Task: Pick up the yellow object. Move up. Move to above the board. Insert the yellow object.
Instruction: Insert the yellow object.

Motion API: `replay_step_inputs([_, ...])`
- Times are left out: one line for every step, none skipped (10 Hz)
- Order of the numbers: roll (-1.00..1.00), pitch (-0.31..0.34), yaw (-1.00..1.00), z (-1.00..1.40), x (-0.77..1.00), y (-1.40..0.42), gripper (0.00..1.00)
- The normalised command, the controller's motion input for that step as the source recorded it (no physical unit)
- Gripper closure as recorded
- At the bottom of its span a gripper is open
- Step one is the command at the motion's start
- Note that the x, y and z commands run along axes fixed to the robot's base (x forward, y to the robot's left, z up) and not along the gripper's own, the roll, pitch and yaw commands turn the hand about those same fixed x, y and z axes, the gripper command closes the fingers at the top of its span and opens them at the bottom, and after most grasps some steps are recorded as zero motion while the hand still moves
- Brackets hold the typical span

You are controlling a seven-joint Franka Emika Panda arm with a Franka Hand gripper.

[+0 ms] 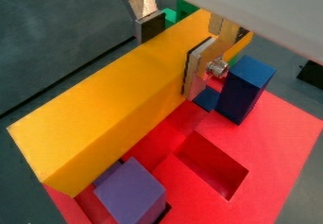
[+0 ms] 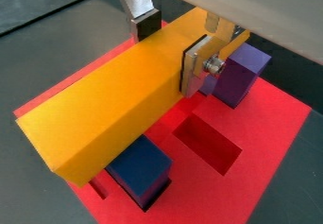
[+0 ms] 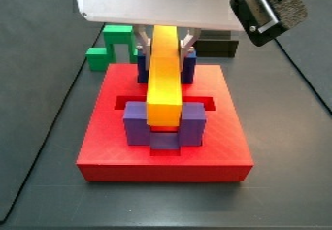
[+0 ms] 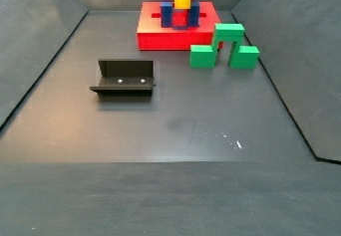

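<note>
- The gripper (image 1: 202,60) is above the board (image 3: 220,147), closed on the yellow object (image 1: 113,105); in both wrist views a silver finger (image 2: 195,65) presses flat against the bar's side, approx. near its far end.
- The yellow object runs lengthwise between the pairs of blue-purple posts (image 3: 140,127). In a side view its near end (image 3: 163,103) sits between the two front posts, w/ the top face above the post tops.
- If the bar is fully seated in the slot or a little above the bottom, I cannot tell from these pictures.
- In a wrist view one blue post (image 1: 246,86) stands just beside the finger, and another post (image 1: 130,195) is near the free end of the bar. A square recess (image 1: 214,166) in the red surface is open next to the bar.
- The board lies on the dark floor (image 4: 173,120) at the far end of the work area, seen in a side view (image 4: 167,36).
- The green arch block (image 4: 222,46) stands just beside the board, on the floor, not touching the bar.
- The fixture (image 4: 124,79) stands well apart from the board, nearer the middle of the floor.
- A dark block (image 3: 218,49) is behind the board, partly hidden by the gripper body.
</note>
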Motion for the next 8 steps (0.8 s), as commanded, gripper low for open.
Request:
replay_step_inputs([0.24, 0.127, 0.0, 0.0, 0.22, -0.13, 1.0])
replay_step_inputs([0.25, 0.143, 0.0, 0.0, 0.23, -0.1, 1.0])
replay_step_inputs([0.19, 0.109, 0.0, -0.01, 0.14, -0.07, 1.0])
replay_step_inputs([0.16, 0.081, 0.0, -0.04, 0.02, -0.07, 1.0])
replay_step_inputs([0.2, 0.089, 0.0, -0.1, 0.0, -0.07, 1.0])
replay_step_inputs([0.22, 0.079, 0.0, -0.2, 0.0, -0.1, 1.0])
replay_step_inputs([0.16, 0.05, 0.0, -0.19, -0.04, -0.06, 1.0])
replay_step_inputs([0.13, 0.036, 0.0, -0.15, -0.08, -0.05, 1.0])
